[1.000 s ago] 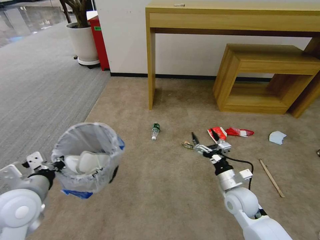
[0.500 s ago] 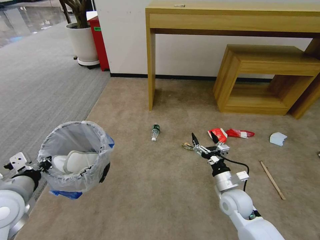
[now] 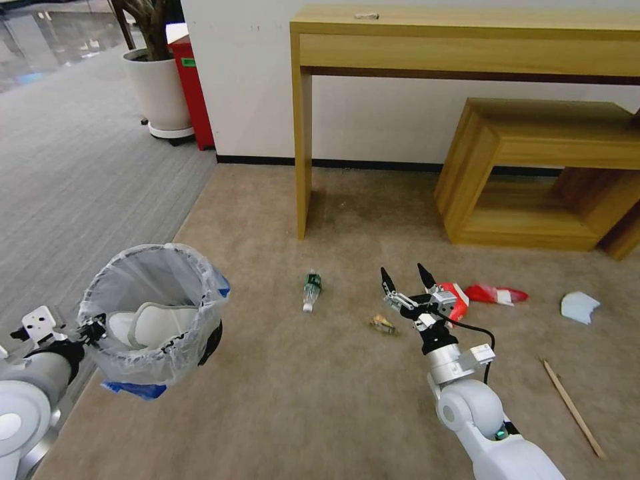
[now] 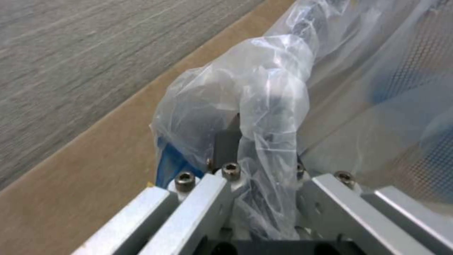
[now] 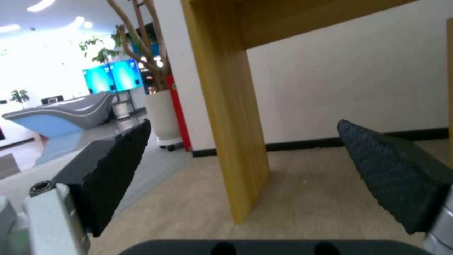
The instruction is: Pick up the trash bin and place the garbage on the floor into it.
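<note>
Head view, lower left — left gripper (image 3: 90, 329) clamps the trash bin (image 3: 155, 313); right gripper (image 3: 404, 275), centre, fingers spread — empty.

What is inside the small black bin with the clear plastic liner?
Inside the small round black bin with the crinkly clear liner, held at its rim by the left claw, lies a white slipper. Anything beneath it is covered by the slipper and the liner.

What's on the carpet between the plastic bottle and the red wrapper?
In the head view, a small crumpled yellowish wrapper lies between plastic bottle and red wrapper; the open right gripper hovers there too.
</note>
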Robot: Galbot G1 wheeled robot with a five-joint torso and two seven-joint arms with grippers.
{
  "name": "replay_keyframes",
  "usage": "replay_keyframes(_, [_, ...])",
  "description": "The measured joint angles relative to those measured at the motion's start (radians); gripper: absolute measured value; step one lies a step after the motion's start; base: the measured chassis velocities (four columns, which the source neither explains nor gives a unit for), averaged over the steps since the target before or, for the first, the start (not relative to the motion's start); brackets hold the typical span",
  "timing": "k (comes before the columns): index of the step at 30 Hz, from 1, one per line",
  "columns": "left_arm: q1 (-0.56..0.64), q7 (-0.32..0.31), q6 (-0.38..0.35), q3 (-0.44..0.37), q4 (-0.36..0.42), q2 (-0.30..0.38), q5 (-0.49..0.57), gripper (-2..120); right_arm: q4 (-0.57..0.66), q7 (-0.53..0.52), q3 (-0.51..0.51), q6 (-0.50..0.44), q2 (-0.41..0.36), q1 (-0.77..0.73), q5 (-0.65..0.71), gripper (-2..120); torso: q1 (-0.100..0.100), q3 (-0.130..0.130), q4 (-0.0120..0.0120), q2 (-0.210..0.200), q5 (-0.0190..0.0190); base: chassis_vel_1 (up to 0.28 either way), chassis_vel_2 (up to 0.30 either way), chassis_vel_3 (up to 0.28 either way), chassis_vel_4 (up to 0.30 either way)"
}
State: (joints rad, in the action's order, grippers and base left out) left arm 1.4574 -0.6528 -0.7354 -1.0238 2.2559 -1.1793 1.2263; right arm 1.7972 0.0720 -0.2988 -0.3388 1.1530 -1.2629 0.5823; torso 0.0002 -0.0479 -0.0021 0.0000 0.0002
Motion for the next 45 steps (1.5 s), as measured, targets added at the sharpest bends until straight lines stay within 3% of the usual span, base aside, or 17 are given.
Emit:
replay_keyframes(18, [0.011,0.005,0.000,0.002,0.013,-0.010,-0.005,0,0.000,-0.030,0.007,0.004,-0.002,0.000,-0.006,100,0.000,0.000,0.0002,0.000,0.0000,-0.225,0.235,0.236,-0.228])
replay_keyframes(26, [0.016,0.005,0.000,0.002,0.021,-0.014,-0.006,0,0.005,-0.102,0.020,0.075,-0.014,-0.008,-0.070,100,0.000,0.000,0.0001,0.000,-0.0002,-0.023,0.027,0.017,-0.030])
replay_keyframes(30, [0.018,0.005,0.000,0.000,0.025,-0.015,-0.006,0,0.007,-0.096,0.022,0.192,-0.038,-0.017,-0.114,100,0.000,0.000,0.0002,0.000,-0.0002,0.013,-0.011,-0.009,0.009])
replay_keyframes(32, [0.019,0.005,0.000,0.000,0.025,-0.016,-0.006,0,0.015,-0.086,0.031,0.332,-0.066,-0.014,-0.142,100,0.000,0.000,0.0001,0.000,-0.0002,0.000,0.000,0.000,0.000])
replay_keyframes(33, [0.019,0.005,0.000,0.000,0.025,-0.016,-0.006,0,0.015,-0.086,0.031,0.332,-0.066,-0.014,-0.142,100,0.000,0.000,0.0001,0.000,-0.0002,0.000,0.000,0.000,0.000])
replay_keyframes(36, [0.020,0.005,0.000,0.002,0.025,-0.018,-0.007,0,0.018,-0.078,0.049,0.515,-0.105,0.004,-0.197,100,0.000,0.000,0.0002,0.000,-0.0001,0.000,0.000,0.000,0.000])
replay_keyframes(37, [0.020,0.005,0.000,0.002,0.025,-0.018,-0.007,0,0.018,-0.078,0.049,0.515,-0.105,0.004,-0.197,100,0.000,0.000,0.0002,0.000,-0.0001,0.000,0.000,0.000,0.000])
replay_keyframes(40, [0.020,0.005,0.000,0.003,0.025,-0.019,-0.008,0,0.020,-0.073,0.069,0.733,-0.144,0.027,-0.248,100,0.000,0.000,0.0002,0.000,-0.0001,0.000,0.000,0.000,0.000])
replay_keyframes(45, [0.019,0.005,0.000,0.003,0.023,-0.021,-0.008,0,0.000,0.002,0.075,0.858,-0.162,0.052,-0.268,100,0.000,0.000,0.0002,0.000,0.0000,0.000,0.000,0.000,0.000])
